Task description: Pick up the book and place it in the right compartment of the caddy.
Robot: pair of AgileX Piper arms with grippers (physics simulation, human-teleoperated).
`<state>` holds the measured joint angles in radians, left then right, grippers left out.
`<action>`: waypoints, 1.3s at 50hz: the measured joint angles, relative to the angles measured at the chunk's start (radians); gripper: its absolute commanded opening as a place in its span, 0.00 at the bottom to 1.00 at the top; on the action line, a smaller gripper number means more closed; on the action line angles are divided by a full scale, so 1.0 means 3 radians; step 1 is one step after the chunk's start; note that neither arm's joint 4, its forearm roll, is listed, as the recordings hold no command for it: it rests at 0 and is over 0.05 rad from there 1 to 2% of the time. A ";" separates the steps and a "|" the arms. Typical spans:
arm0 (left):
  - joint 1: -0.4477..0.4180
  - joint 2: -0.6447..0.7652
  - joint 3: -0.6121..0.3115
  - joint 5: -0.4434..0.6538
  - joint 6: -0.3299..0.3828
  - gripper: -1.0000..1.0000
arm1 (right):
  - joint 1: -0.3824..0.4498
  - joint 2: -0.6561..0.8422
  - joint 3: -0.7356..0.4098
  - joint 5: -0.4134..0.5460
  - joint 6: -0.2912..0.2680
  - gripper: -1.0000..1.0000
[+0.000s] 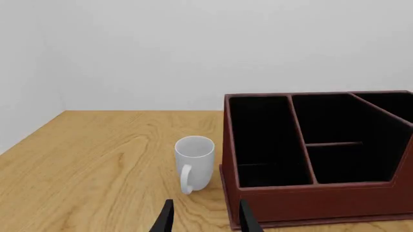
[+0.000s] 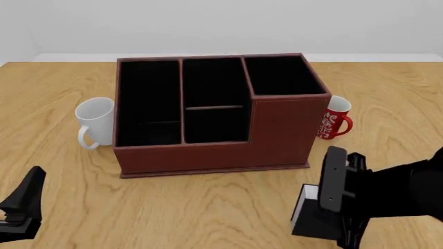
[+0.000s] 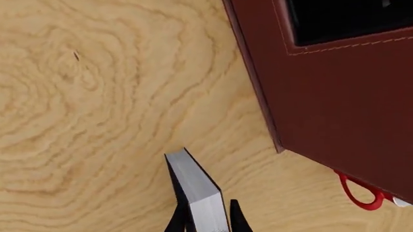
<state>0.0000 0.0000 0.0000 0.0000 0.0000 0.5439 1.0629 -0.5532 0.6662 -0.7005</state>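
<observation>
The right gripper (image 3: 205, 223) was closed on the book (image 3: 201, 195), its two dark fingertips pressed against the covers with the white page edges showing between them. In the front view most of the book (image 2: 309, 212) was hidden behind the black arm, and only a white-edged corner showed; the wrist view cut off its lower part, so how deep the grip went could not be told. The book was in front of the caddy's (image 2: 277, 132) right front corner, apart from it. The left gripper (image 1: 203, 220) held nothing, its fingers spread apart; in the front view only a dark piece of it (image 2: 24, 205) showed, well in front of the caddy's left corner.

A white mug (image 2: 95, 122) stood just beside the caddy's left wall, handle toward the front. A red patterned mug (image 2: 334, 119) stood close against the caddy's right wall, partly hidden behind it. The right compartment (image 2: 280, 75), with the tallest walls, showed only black lining, as did the long left section and the divided middle ones. All rested on the wooden table (image 2: 207, 207).
</observation>
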 measured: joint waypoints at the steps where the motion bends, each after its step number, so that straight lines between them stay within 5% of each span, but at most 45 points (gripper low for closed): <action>1: 0.0000 0.0000 0.0000 0.0000 0.0000 1.00 | 0.0015 -0.0002 0.0001 -0.0008 0.0002 0.00; 7: 0.0000 0.0000 0.0000 0.0000 0.0000 1.00 | 0.0098 -0.0027 -0.0003 -0.0005 0.0068 0.00; 20: 0.0000 0.0000 0.0000 0.0000 0.0000 1.00 | 0.0728 -0.0239 -0.0406 0.0401 0.0941 0.00; 33: 0.0000 0.0000 0.0000 0.0000 0.0000 1.00 | 0.1093 -0.0501 -0.0859 0.0776 0.1465 0.00; 55: 0.0000 0.0000 0.0000 0.0000 0.0000 1.00 | 0.1152 -0.0639 -0.1725 0.1253 0.1571 0.00; 65: 0.0000 0.0000 0.0000 0.0000 0.0000 1.00 | 0.1068 -0.0545 -0.2269 0.1497 0.1433 0.00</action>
<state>0.0000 0.0000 0.0000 0.0000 0.0000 0.8644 0.8993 -1.2338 1.1154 -0.2706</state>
